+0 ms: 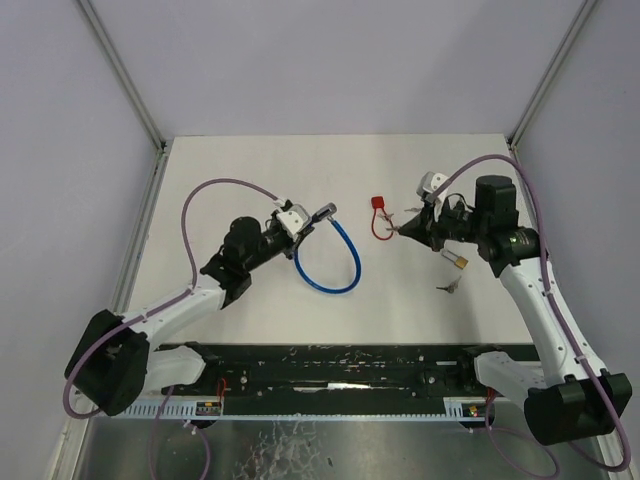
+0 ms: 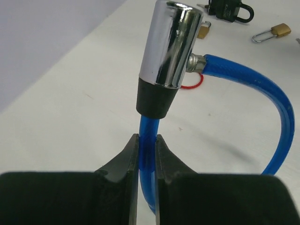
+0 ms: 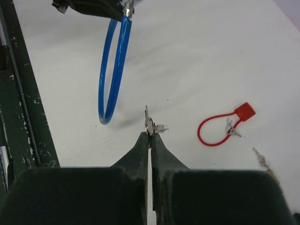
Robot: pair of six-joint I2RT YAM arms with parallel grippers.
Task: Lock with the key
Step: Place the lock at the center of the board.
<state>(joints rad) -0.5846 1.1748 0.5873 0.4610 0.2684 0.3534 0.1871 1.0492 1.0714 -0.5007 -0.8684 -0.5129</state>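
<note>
Step in hand, I'd judge: key already out, lock being put down. L jaws nearly closed, pinching the blue plastic-sheathed cable [image 2: 146, 133] just below the chrome cylinder lock head [image 2: 171, 42], w/ the head held up above the white tabletop [image 1: 250, 170]. R jaws pressed together on a small silver key [image 3: 151, 125], well apart from the head. Next: lay locked cable lock down on table w/ L hand, let go.

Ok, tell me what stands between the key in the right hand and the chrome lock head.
Only the red cable lock, lying flat on the table between key and chrome lock head in the top view; the right wrist view shows it off to the side.
</note>
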